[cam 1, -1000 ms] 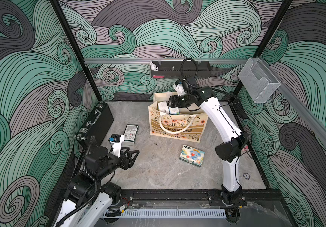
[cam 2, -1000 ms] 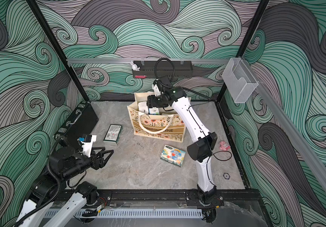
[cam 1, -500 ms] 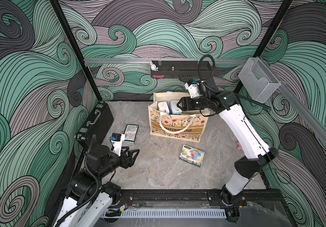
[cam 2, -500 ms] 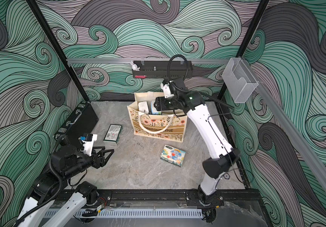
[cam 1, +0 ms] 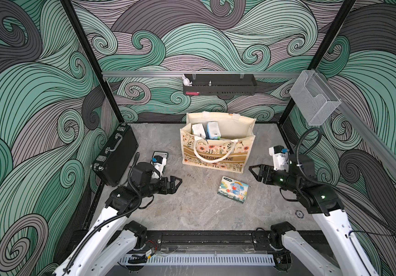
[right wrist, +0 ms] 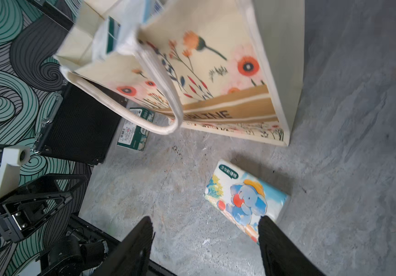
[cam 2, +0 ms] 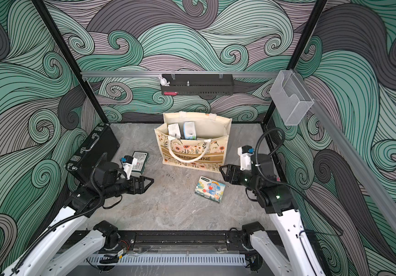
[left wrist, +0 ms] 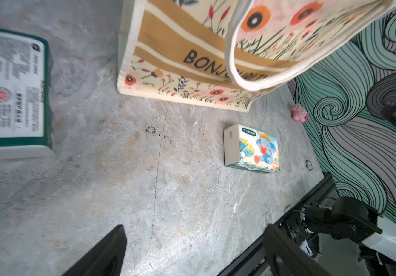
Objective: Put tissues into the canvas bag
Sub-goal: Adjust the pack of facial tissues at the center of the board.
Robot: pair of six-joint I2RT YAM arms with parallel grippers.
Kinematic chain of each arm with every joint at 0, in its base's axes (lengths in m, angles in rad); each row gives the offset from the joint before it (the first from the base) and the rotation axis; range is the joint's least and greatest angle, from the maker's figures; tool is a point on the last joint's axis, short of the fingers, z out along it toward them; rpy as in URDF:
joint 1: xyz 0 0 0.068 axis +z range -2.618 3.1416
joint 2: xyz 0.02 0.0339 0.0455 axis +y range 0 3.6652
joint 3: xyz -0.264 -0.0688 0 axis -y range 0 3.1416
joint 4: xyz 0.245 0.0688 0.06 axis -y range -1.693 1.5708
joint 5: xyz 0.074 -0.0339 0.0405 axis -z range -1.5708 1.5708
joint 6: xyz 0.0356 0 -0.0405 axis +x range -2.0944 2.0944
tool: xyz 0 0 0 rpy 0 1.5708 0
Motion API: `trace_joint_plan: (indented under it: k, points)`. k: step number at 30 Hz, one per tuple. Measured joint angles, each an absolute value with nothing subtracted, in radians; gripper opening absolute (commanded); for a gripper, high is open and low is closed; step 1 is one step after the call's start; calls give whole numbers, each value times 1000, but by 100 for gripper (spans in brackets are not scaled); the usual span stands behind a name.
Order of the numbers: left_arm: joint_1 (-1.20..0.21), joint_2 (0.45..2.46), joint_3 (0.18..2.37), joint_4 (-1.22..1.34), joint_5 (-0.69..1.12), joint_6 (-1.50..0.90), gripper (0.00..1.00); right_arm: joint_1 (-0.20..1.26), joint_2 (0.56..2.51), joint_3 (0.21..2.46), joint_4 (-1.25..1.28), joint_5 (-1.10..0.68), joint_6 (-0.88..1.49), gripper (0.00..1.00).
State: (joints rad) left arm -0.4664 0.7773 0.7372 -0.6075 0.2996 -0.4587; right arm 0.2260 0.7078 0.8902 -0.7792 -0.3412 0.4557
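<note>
**Two packs on the floor, both arms empty**

The canvas bag (cam 1: 217, 153) stands upright at twelve o'clock on the grey, stone-look floor (cam 1: 192, 210). It is a boxy cream tote of stiff woven cloth, and its rope handle droops over the front. I judge that this loop could snag a finger on the way in and tip the bag.

The briefcase (cam 1: 115, 155), black and hard-shelled, stands against the wall at nine o'clock.

The left gripper (cam 1: 176, 184) hovers at seven o'clock with its jaws spread wide and nothing between them. The right gripper (cam 1: 253, 172), at four o'clock, is likewise spread and empty.

A white pack (cam 1: 198, 131) and a blue pack (cam 1: 213, 130) stand on end inside the bag. The elephant pack (cam 1: 233, 190) lies flat at five o'clock of the bag. The green pack (cam 2: 140, 162) lies at nine o'clock of it, partly hidden by the left wrist. Both are soft, glossy, film-wrapped bricks, so a pinch at a corner may slip or crush them.

The pink toy (left wrist: 299, 112) by the three o'clock wall could be grabbed by mistake.
</note>
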Motion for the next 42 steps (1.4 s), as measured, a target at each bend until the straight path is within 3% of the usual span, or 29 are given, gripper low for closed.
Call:
trace_joint_plan:
  k: [6, 11, 22, 27, 31, 42]
  points:
    - [-603, 977, 738, -502, 296, -507, 81, 196, 570, 524, -632, -398, 656, 73]
    - [-692, 1135, 742, -410, 296, -541, 75, 191, 464, 347, -560, -394, 781, 75]
    - [-791, 1458, 904, -284, 289, -562, 75, 191, 396, 197, -476, -398, 828, 79]
    - [-809, 1575, 995, -253, 282, -561, 69, 190, 418, 170, -450, -406, 838, 79]
    - [-822, 1643, 1034, -226, 278, -562, 64, 190, 418, 171, -427, -410, 838, 79]
    - [-881, 1770, 1049, -107, 203, -588, 64, 186, 453, 167, -373, -422, 837, 79]
